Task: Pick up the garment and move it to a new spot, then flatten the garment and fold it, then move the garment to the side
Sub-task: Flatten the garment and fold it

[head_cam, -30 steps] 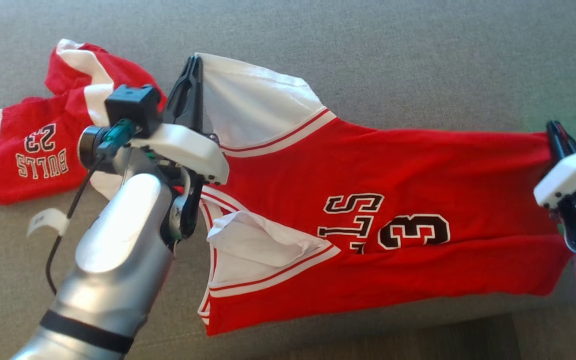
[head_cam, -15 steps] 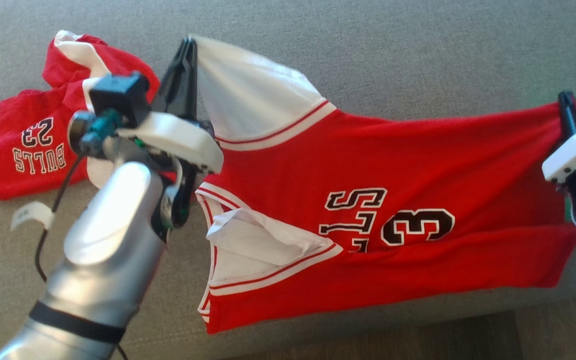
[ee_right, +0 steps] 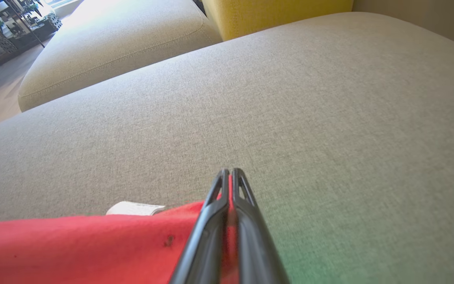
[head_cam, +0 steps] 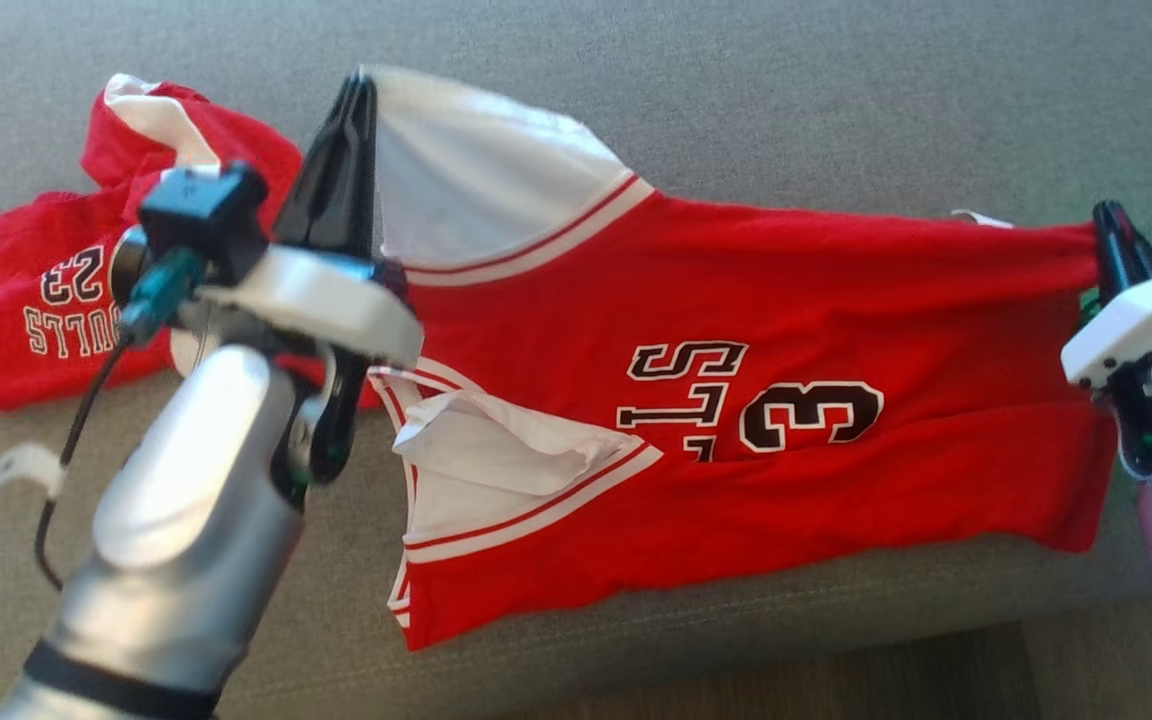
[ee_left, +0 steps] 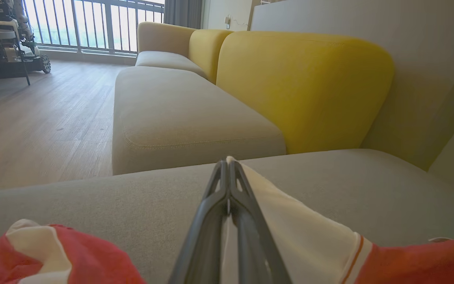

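The garment is a red basketball jersey with white shoulder panels and black lettering, stretched sideways above the grey sofa seat. My left gripper is shut on its white shoulder strap at the upper left. My right gripper is shut on the red hem corner at the far right. Between the two grips the cloth hangs taut along its top edge, while its lower edge droops toward the seat's front. A white label sticks out near the right grip.
Red shorts marked with a number lie crumpled on the seat at the left, behind my left forearm. The seat's front edge and dark floor lie below the jersey. A yellow backrest and another beige seat stand beyond.
Both grippers keep their hold on the jersey. The whole picture has shifted slightly left, and the jersey's lower edge now lies slightly higher in view.
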